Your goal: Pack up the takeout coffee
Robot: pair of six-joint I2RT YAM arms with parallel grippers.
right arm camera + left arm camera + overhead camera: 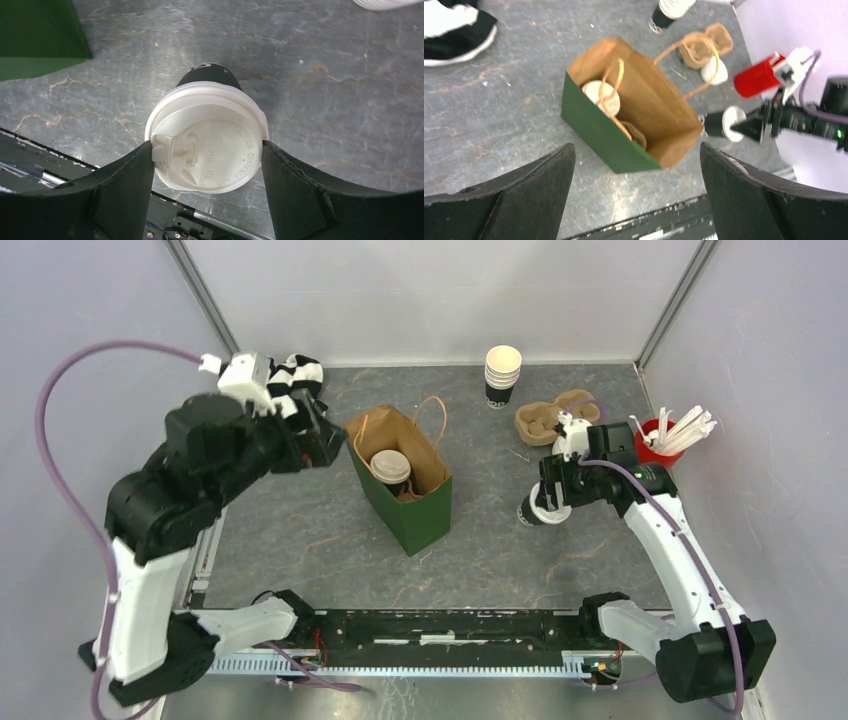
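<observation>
**A:** The right gripper [207, 145] has the cup [206, 125]. One finger [125, 190] is against each side of the white lid, clamped on the rim.

**B:** Where is that cup?

**A:** Over the right half of the tabletop [300, 530], well apart from the bag [405, 508], which is off to its left. The dark body shows below the lid. I cannot tell whether its base touches the tabletop.

**B:** And the other cup [390, 466]?

**A:** It's inside the bag with its lid up, near the left wall. The bag stands upright mid-table, green outside and brown inside, with its mouth open and both twine handles loose.

**B:** What about the left gripper [636, 150]?

**A:** It's released, with the jaws spread wide and nothing between them. It hangs just left of the bag's mouth, and its camera looks at a slant into the bag.

**B:** What's at the back?

**A:** A cup stack [502, 375] stands at the far edge, with a pulp carrier [545, 418] just right of it. The red cup [655, 440] of stirrers [685, 428] is beyond the right gripper. A striped cloth [298, 375] lies in the far-left corner, behind the left arm.
</observation>
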